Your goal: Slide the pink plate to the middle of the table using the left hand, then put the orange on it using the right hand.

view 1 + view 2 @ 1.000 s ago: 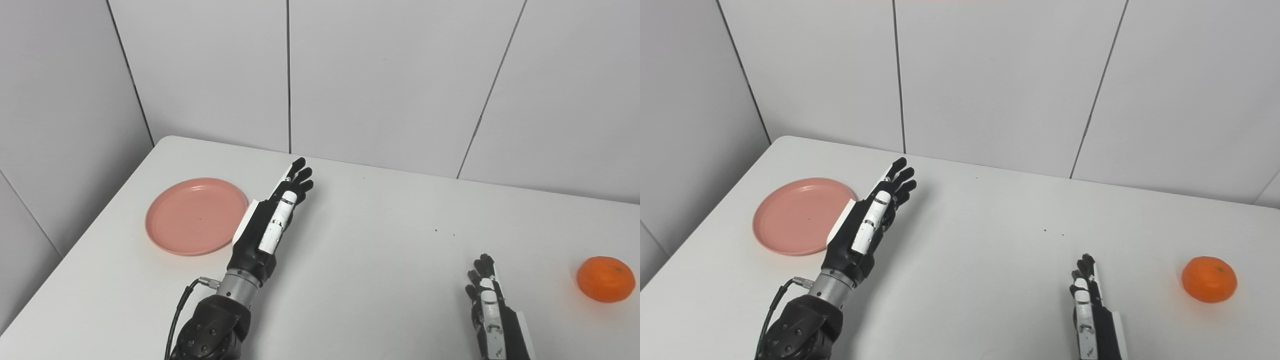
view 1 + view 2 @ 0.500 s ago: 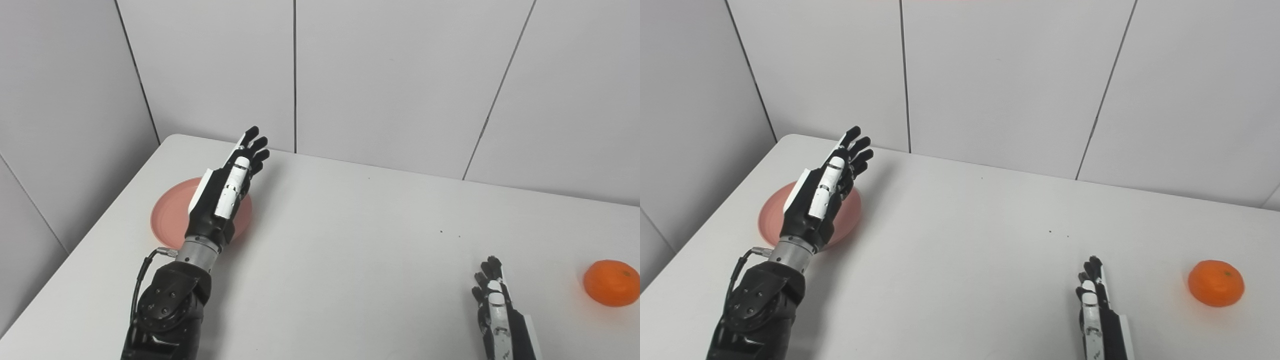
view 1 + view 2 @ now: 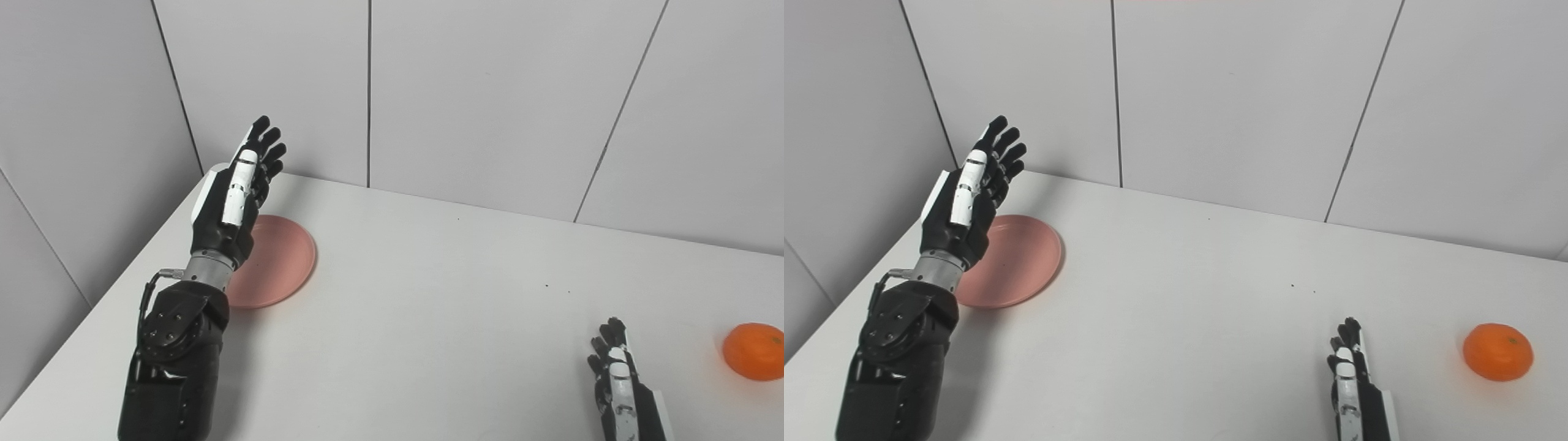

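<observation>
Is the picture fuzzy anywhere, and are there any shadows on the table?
Both eye views look sharp, with no glare. In the left eye view the orange is cut by the right edge. In the right eye view soft grey shadows lie beside the left hand, its arm and the pink plate, so the light is even.

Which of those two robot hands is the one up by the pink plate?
The left hand, raised with fingers spread over the pink plate's far-left edge. The right hand waits low near the front edge, closer to the orange.
</observation>
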You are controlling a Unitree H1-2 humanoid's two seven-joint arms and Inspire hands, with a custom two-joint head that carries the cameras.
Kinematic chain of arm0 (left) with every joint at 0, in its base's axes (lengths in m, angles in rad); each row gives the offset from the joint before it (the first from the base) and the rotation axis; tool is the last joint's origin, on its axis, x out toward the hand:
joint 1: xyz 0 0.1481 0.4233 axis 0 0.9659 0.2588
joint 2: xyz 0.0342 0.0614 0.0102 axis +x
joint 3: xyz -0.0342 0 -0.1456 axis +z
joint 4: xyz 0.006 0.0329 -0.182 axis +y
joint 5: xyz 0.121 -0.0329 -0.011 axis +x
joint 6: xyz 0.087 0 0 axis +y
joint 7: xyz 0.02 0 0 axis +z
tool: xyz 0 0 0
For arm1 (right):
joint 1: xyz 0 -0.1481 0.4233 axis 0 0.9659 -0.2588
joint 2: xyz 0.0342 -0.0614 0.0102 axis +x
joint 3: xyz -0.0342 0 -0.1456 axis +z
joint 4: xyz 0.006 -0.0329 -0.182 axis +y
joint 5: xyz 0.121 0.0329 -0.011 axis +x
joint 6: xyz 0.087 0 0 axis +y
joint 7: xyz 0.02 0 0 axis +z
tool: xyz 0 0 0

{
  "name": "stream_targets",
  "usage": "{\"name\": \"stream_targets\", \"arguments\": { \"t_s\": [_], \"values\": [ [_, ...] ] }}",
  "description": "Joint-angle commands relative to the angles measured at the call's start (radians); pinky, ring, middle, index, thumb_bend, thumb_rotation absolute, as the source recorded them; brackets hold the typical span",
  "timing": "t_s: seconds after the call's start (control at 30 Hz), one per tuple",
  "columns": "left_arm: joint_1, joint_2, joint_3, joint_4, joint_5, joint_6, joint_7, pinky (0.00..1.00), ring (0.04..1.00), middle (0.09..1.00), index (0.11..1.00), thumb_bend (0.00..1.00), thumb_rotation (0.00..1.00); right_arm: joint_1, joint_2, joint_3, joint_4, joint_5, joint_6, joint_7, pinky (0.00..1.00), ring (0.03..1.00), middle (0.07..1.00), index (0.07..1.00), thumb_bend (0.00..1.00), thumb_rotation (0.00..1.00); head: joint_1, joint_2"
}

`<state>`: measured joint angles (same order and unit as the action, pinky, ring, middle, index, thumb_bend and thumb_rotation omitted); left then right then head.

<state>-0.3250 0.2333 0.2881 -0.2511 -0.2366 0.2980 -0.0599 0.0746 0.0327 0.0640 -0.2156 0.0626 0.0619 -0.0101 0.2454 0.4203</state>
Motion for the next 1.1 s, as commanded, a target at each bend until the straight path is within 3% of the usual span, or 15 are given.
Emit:
{"name": "stream_targets", "arguments": {
  "t_s": [0.0,0.47,1.07],
  "values": [
    [-0.047,0.031,0.025,-0.016,-0.019,-0.026,0.01,0.94,0.943,0.958,0.945,0.39,1.0,-0.016,-0.003,-0.002,-0.034,0.004,-0.013,0.015,1.0,0.994,1.0,1.0,0.16,1.0,0.004,0.0],
    [-0.06,0.083,0.142,0.087,-0.132,-0.028,0.033,0.95,0.938,0.942,0.923,0.39,1.0,-0.017,-0.013,-0.003,-0.043,0.012,-0.005,0.021,1.0,1.0,1.0,1.0,0.14,1.0,0.015,0.002],
    [-0.034,0.116,0.216,0.198,-0.19,-0.029,0.043,0.96,0.942,0.948,0.939,0.34,1.0,-0.019,-0.014,-0.012,-0.048,0.038,0.012,0.018,1.0,1.0,1.0,1.0,0.13,1.0,0.034,-0.002]
  ]
}}
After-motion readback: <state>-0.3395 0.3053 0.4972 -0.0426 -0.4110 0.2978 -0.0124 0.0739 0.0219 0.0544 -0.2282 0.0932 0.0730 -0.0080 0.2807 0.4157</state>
